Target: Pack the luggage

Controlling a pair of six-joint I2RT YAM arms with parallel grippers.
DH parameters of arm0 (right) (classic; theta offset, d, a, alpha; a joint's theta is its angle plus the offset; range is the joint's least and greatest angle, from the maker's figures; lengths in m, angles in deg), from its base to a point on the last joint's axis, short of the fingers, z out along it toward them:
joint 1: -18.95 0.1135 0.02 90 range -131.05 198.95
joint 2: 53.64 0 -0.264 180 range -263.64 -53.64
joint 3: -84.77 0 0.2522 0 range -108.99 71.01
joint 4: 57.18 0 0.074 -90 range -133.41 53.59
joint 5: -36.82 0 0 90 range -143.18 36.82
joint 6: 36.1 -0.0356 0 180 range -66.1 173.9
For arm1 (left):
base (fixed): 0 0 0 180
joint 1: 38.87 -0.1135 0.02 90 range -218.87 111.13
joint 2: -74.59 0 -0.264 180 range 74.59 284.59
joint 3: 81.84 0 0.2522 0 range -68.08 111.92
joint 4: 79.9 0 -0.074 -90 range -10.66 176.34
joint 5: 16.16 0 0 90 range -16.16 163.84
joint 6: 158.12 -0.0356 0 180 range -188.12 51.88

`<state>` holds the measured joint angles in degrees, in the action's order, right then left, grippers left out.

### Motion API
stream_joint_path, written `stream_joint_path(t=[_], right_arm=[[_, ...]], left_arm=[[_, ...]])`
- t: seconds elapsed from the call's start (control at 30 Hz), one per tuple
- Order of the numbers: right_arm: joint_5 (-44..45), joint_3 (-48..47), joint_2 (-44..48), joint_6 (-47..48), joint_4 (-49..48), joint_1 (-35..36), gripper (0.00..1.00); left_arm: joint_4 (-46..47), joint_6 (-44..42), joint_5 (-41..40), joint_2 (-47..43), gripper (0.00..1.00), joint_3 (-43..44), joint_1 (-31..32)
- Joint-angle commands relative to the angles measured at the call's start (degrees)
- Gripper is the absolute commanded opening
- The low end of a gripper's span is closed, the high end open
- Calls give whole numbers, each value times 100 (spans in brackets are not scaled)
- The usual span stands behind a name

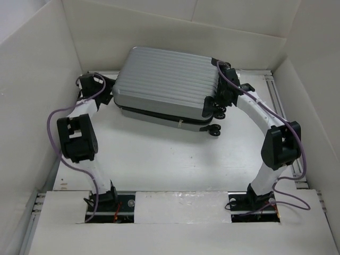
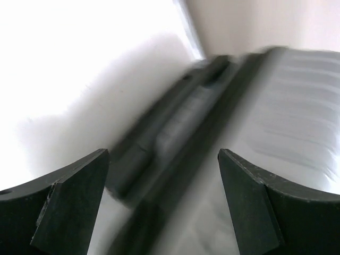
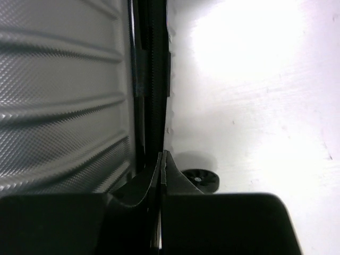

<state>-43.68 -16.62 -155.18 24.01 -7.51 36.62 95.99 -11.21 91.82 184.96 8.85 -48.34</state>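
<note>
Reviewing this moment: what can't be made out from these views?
1. Inside the luggage: top view, it lies nearly shut.
2. Whether the open left hand touches the luggage: left wrist view, blurred.
3. Whether the shut right hand pinches anything: right wrist view, too dark at its tips.

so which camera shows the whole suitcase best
The top view: the whole suitcase is in frame. The left wrist shows only a blurred edge; the right wrist, ribbed shell and one wheel.

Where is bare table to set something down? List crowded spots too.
Free: the wide table patch in front of the luggage, between the left arm and right arm. Crowded: the luggage's ends, at the left hand and right hand.
</note>
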Motion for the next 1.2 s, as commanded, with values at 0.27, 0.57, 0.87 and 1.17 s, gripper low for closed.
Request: stream_joint_path(t=[0.27,0.57,0.87,1.17], right_arm=[[-678,177,520,-175,338,1757,9],[26,-762,1513,-79,1015,1019,81],[-122,-28,3200,176,562,1642,62],[767,3101,3852,-1449,-2120,4489,1]], left_arm=[[-1033,-1023,374,-3308,83,-1567,816],[-2159,-1392,-1047,-4364,88,-724,816],[-2390,-1491,-378,-4498,85,519,1544],[-2221,-1795,-215,-3199,84,918,3679]])
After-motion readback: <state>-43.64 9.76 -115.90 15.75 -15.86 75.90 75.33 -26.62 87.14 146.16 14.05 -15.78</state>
